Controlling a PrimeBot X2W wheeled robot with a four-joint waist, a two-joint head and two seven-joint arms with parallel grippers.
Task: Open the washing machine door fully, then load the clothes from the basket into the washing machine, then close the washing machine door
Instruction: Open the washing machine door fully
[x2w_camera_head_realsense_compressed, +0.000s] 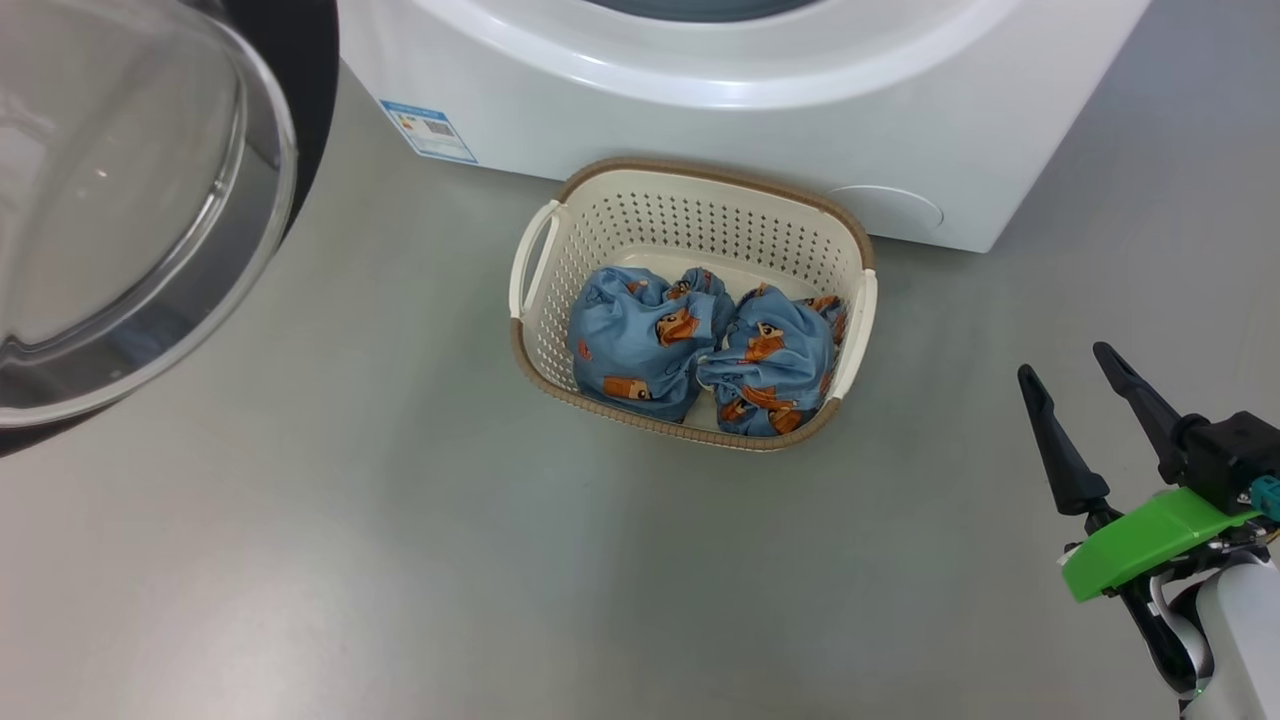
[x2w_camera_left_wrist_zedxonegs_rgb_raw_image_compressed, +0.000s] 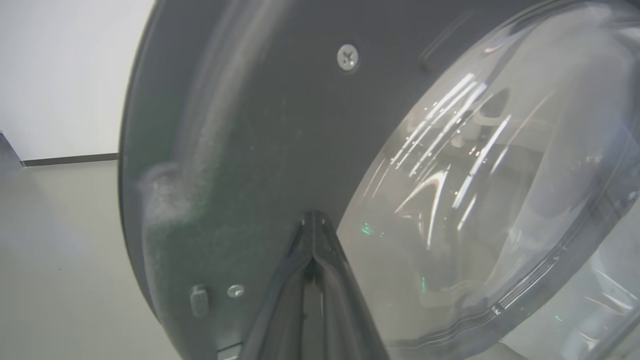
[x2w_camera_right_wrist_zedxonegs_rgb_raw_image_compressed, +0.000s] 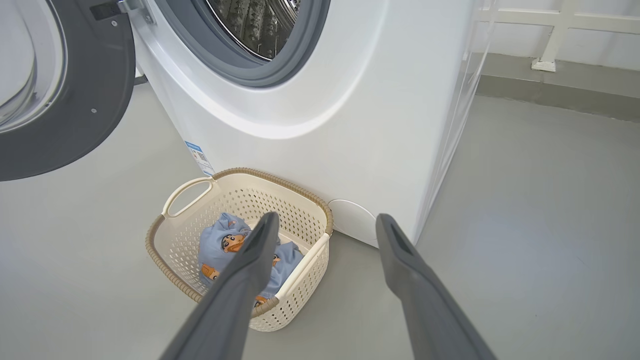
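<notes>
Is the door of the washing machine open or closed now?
Open. The washing machine door stands swung aside from the washing machine; its steel drum and grey gasket are uncovered.

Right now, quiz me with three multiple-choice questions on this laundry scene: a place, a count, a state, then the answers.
1. Where is the basket? A) on the floor in front of the washing machine B) on top of it C) inside it
2. How many bundles of clothes lie in the basket? A) one B) two C) four
3. The washing machine door is: A) shut B) swung open C) taken off
Answers: 1 A, it stands on the grey floor below the machine's front; 2 B, two blue printed bundles lie side by side; 3 B, it hangs aside, leaving the grey gasket uncovered.
</notes>
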